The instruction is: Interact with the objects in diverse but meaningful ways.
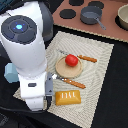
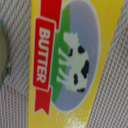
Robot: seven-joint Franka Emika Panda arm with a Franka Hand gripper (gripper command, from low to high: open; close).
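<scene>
While the arm's white body hides much of the claw, leaving its state unclear, the yellow butter packet (image 2: pixel 70 65) shows a red banner and spotted cow.

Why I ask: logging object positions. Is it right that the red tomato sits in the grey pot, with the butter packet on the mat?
Not quite. The exterior view shows the red tomato on the tan plate, not in the grey pot. The butter packet does lie on the mat.

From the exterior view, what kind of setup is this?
Probably a toy kitchen tabletop set up for robot manipulation: a grey pot on a play stovetop, a tomato on a round plate with cutlery on a placemat, and a butter packet.
</scene>
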